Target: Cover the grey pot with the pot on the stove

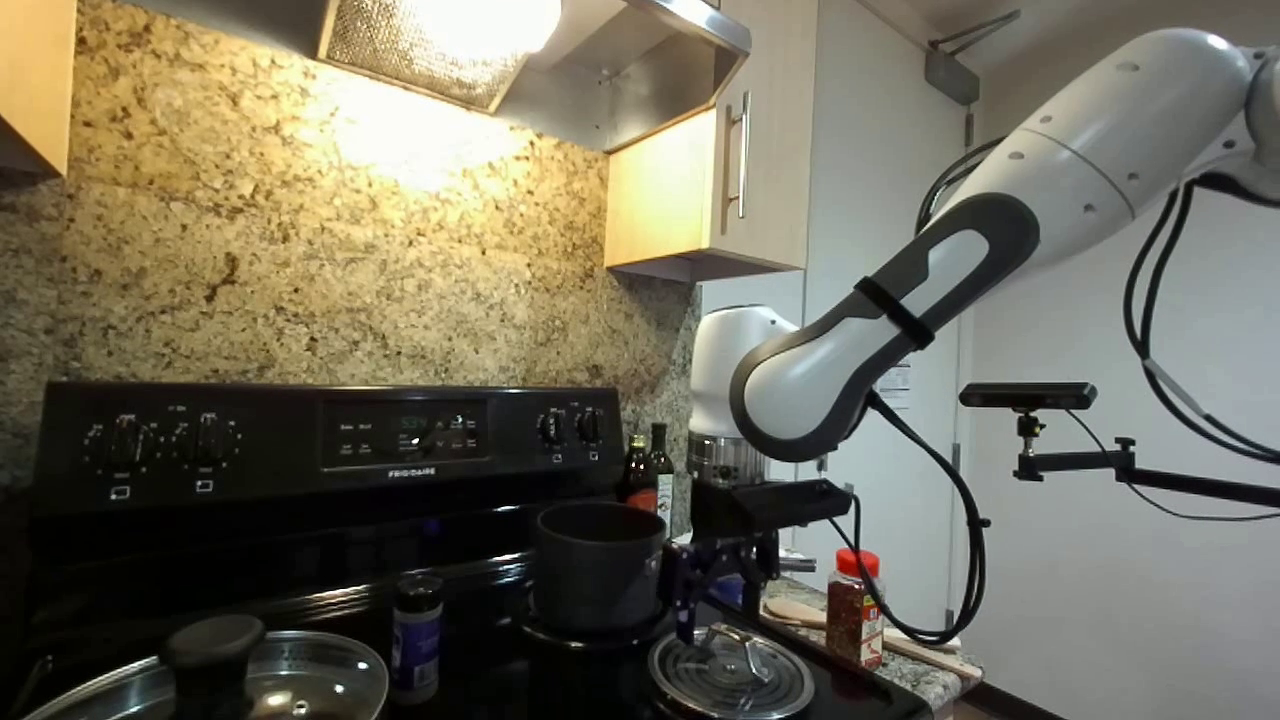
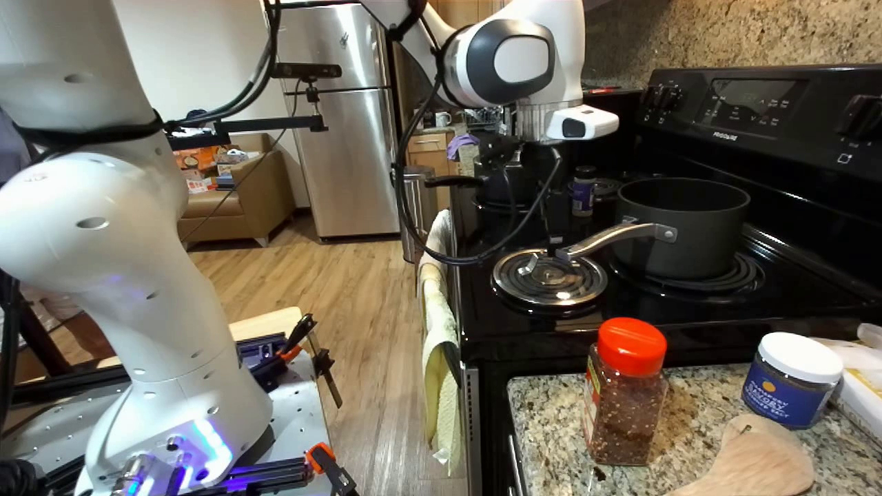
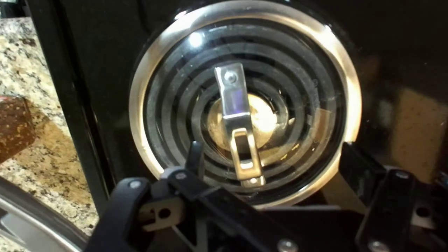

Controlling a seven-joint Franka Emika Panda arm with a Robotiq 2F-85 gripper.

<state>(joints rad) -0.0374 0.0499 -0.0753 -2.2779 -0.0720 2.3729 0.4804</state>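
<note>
I'd say it's grabbing time: the black gripper (image 3: 271, 145), fingers (image 3: 360, 171) wide, should next squeeze the silver handle (image 3: 238, 119) on the round glass lid (image 3: 260, 99), then cover the deep grey pot (image 2: 692, 238).

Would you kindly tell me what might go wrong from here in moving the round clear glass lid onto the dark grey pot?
In the wrist view, the bent silver lid handle stands off-centre in the open black gripper, so closing may shove the round clear glass lid sideways.

The dark grey pot has its long silver handle jutting toward the gripper in an exterior view; raising the lid could bump it and turn the pot.
</note>
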